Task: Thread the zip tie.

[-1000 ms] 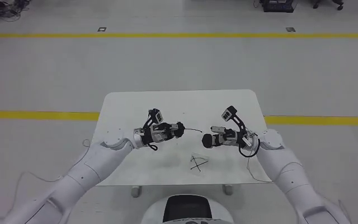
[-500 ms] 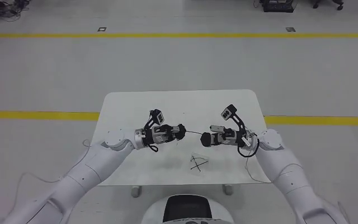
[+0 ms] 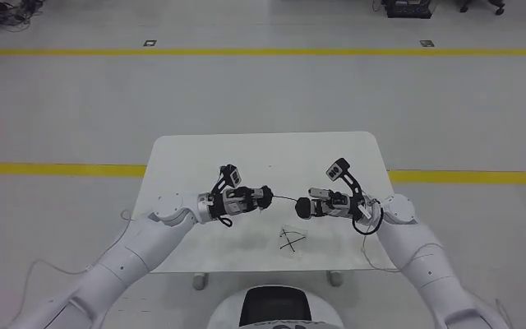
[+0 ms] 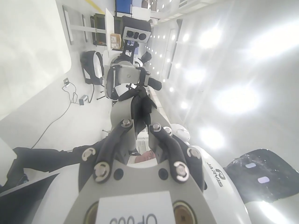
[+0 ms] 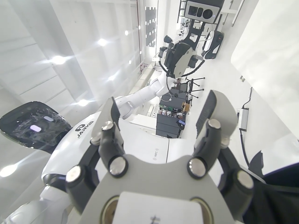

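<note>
Zip tie (image 3: 283, 198) pinched in left claw (image 3: 266, 196), right claw (image 3: 301, 207) spread

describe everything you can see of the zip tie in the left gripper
The zip tie is a thin black strip, plastic by its look, held above the white table. The left gripper is shut on one end; the rest runs slightly bowed toward the open right gripper. Whether its tip touches there cannot be told.
</note>
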### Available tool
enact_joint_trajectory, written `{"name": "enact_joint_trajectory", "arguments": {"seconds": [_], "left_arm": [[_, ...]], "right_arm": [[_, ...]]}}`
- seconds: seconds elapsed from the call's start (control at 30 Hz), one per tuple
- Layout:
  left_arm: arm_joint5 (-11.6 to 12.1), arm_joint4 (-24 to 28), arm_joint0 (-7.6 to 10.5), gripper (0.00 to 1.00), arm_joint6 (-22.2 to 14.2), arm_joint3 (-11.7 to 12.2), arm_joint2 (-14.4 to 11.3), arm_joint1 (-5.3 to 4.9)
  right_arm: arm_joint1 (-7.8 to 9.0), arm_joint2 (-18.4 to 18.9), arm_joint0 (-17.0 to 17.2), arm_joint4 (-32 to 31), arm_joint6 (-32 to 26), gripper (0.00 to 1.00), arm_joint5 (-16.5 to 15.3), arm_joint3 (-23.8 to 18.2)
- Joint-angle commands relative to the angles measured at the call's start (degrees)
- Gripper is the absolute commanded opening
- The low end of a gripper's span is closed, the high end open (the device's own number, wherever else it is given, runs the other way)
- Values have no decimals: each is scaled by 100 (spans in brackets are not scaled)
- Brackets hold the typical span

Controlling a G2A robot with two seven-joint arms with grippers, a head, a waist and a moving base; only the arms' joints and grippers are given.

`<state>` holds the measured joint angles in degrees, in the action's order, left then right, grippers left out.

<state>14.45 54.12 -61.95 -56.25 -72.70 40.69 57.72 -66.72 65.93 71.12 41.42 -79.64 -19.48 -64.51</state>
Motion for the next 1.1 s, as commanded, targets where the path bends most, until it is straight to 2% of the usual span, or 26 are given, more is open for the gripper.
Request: {"name": "enact_joint_trajectory", "arguments": {"seconds": [0.0,0.17,0.37,0.47,0.73,0.8,0.87,1.0,1.07], "left_arm": [[-23,-19,-9,0,-2,-1,14,8],[-86,-54,-53,0,111,14,57,30],[-124,-123,-82,0,105,5,106,52],[-132,-142,-96,0,109,6,136,60],[-194,-224,-121,0,75,3,217,79],[-202,-231,-126,0,56,4,236,83],[-209,-247,-130,0,32,6,254,88],[-251,-293,-128,0,1,6,278,100],[-272,-314,-132,0,2,7,293,105]], "right_arm": [[-12,-22,-16,29,0,41,0,46],[-47,-48,-37,138,0,42,0,84],[-71,-36,-45,125,0,37,0,91],[-80,-14,-52,92,0,38,0,117],[-105,53,-47,93,0,30,0,187],[-114,43,-59,96,0,20,0,200],[-123,30,-75,97,0,18,0,217],[-134,20,-90,107,0,3,0,240],[-136,16,-96,101,0,0,0,247]]}}
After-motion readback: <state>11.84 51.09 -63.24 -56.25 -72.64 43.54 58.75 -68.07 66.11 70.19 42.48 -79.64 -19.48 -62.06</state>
